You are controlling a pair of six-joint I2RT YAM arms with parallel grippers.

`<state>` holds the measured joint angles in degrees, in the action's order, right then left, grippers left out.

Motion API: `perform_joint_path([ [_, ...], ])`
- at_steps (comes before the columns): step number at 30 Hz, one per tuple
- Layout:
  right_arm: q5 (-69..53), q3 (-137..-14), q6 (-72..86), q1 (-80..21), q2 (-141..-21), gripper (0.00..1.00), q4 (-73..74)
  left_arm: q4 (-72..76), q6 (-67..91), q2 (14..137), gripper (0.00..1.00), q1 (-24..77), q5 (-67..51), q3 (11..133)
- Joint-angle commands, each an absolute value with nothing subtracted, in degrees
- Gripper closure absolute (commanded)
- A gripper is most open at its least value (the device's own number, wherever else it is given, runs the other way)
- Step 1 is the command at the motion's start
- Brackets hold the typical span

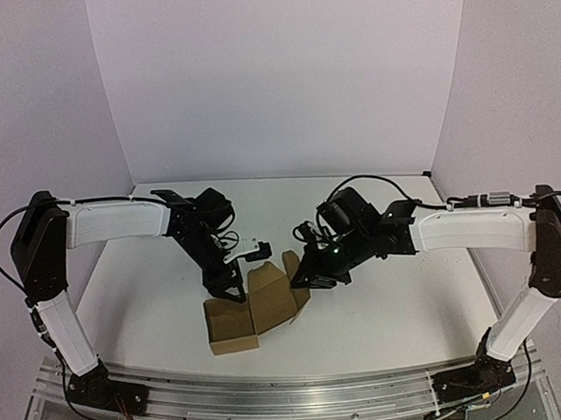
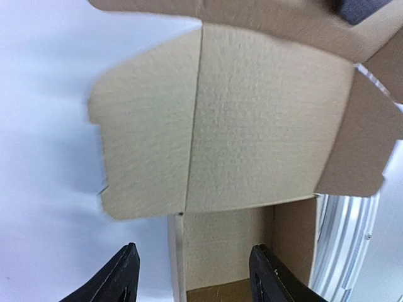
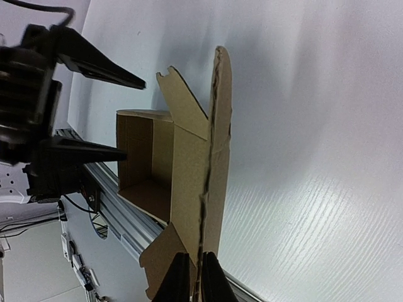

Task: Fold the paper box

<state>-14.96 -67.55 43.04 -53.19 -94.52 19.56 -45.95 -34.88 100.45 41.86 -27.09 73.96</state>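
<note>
The paper box (image 1: 251,312) is sitting half-formed at the top view's centre, its lid panel standing open. The right gripper (image 3: 196,277) is pinching that panel's edge, jaws narrow; the left gripper (image 2: 195,280) is hovering wide by the cavity. Next, the lid probably needs swinging down and tucking; from above, the wrist is hiding the pinch

Plain brown cardboard paper box (image 1: 253,312), only half folded. It's sat on the white table (image 1: 410,297) near the front edge. The squarish body is formed and left open, with the lid panel and side flaps stood up, not tucked.
</note>
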Motion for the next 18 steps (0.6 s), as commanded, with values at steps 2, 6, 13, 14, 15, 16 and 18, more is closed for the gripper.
perform_joint_path([
  [2,-14.5,-70.0,41.3,-53.5,-95.0,0.90,21.2,-49.5,-47.6,92.5,0.44,32.6,-33.4,75.4],
  [6,-14.5,-70.3,41.2,-53.5,-95.4,0.90,21.3,-51.7,-63.4,88.4,0.60,27.8,-30.9,66.6],
  [13,-14.9,-71.7,40.7,-53.5,-96.5,0.90,21.5,-43.0,-76.1,81.4,0.74,28.0,-31.8,46.1],
  [14,-15.1,-71.8,40.7,-53.5,-96.8,0.90,21.6,-40.9,-76.1,81.2,0.74,28.3,-32.8,44.6],
  [15,-15.2,-72.1,40.6,-53.5,-97.0,0.90,21.6,-38.9,-74.0,81.3,0.74,29.2,-33.5,43.8],
  [16,-15.4,-72.5,40.6,-53.5,-97.2,0.90,21.7,-36.4,-71.6,81.4,0.74,30.6,-33.8,43.3],
  [18,-15.7,-73.0,40.5,-53.5,-97.6,0.90,21.9,-32.9,-67.1,82.5,0.74,33.7,-33.1,43.6],
])
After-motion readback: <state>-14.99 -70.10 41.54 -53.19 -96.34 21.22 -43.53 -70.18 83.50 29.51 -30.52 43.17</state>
